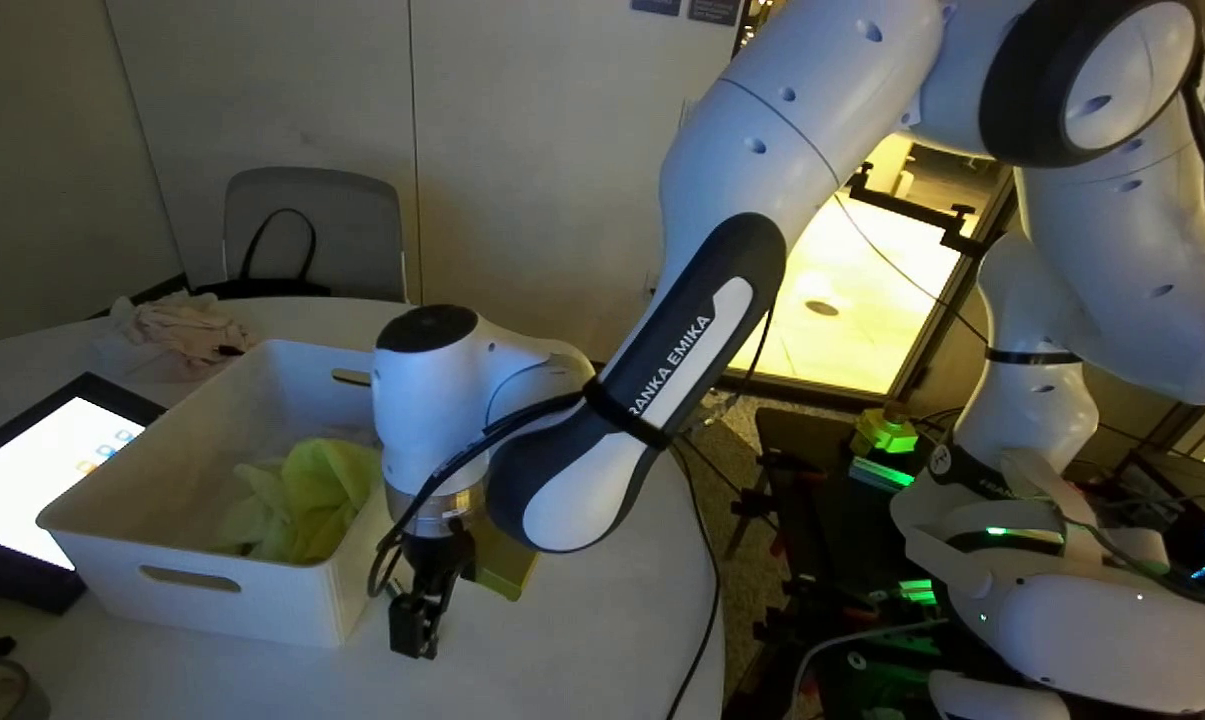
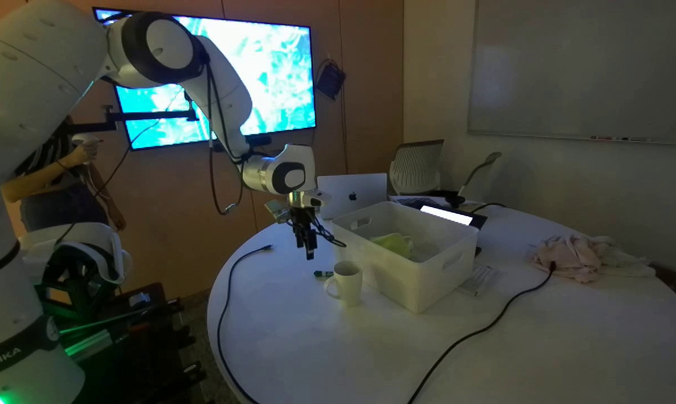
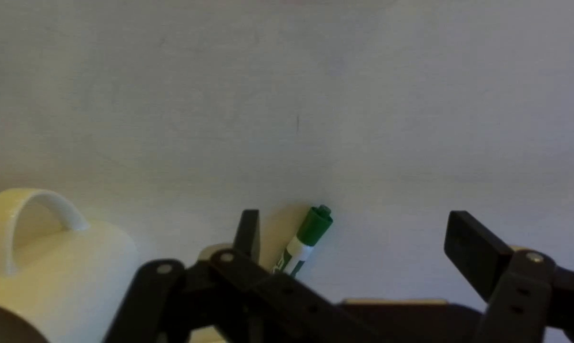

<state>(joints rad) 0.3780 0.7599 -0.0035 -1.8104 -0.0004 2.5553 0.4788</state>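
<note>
Wrist view: a pale tabletop (image 3: 344, 105), lightly scuffed, fills most of the frame behind the gripper (image 3: 360, 238), whose two fingers stand wide apart at lower centre and lower right. In an exterior view the tabletop is round and runs from centre to lower right, with a lit wall screen (image 2: 270, 73) at upper left, a whiteboard (image 2: 584, 67) at upper right and a chair (image 2: 419, 168) lower down between them. The rim curves down left of centre; a stretch of white surface lies between that rim and a bin (image 2: 394, 275) at centre right. The bin's wall rises just right of the gripper and a mug (image 2: 349, 283) stands upright near it, leaving less room at right than at left. At lower centre of the wrist view a marker (image 3: 306, 238) lies on the tabletop, its long axis slanting from lower left to upper right; the green end points upper right and the opposite end is hidden behind the gripper. In an exterior view the marker (image 2: 322, 274) lies just left of the mug
</note>
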